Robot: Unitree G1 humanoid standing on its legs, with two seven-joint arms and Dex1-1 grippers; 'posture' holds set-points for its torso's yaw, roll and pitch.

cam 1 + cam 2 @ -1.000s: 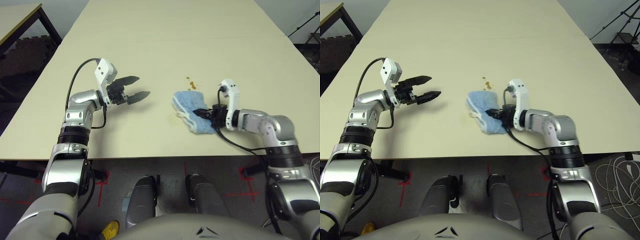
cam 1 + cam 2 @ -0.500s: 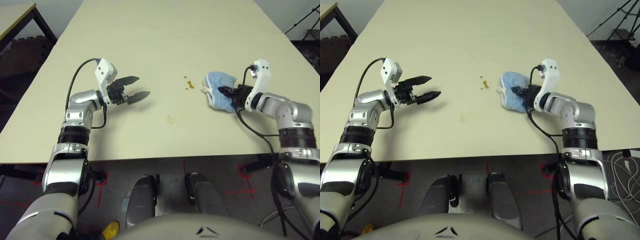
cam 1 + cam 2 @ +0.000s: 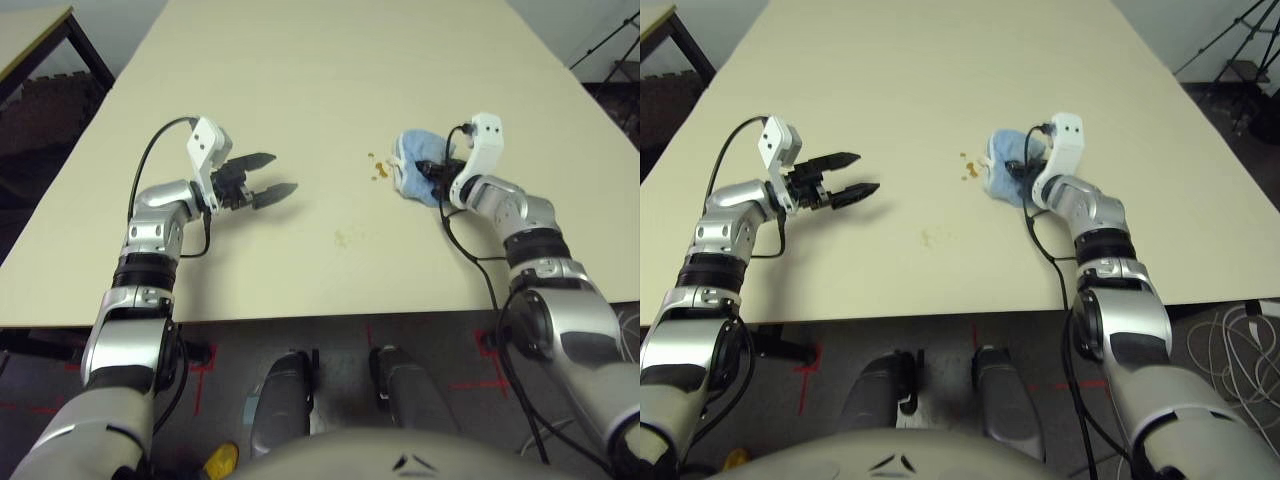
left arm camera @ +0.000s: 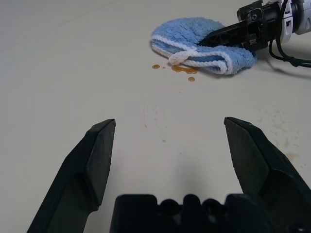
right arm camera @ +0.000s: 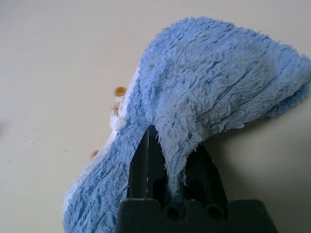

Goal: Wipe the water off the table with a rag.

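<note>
Pinching rag (image 5: pixel 204 97) between right jaws.

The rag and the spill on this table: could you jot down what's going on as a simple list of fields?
Rag: light blue terry cloth, bunched, lying on the table
Holder: right gripper, shut on the rag
Spill: small amber drops just beside the rag's edge, toward the robot's left
Second mark: faint brownish smear nearer the robot
Other arm: left gripper, open, holding nothing, held over the table
Table: pale beige top
</note>
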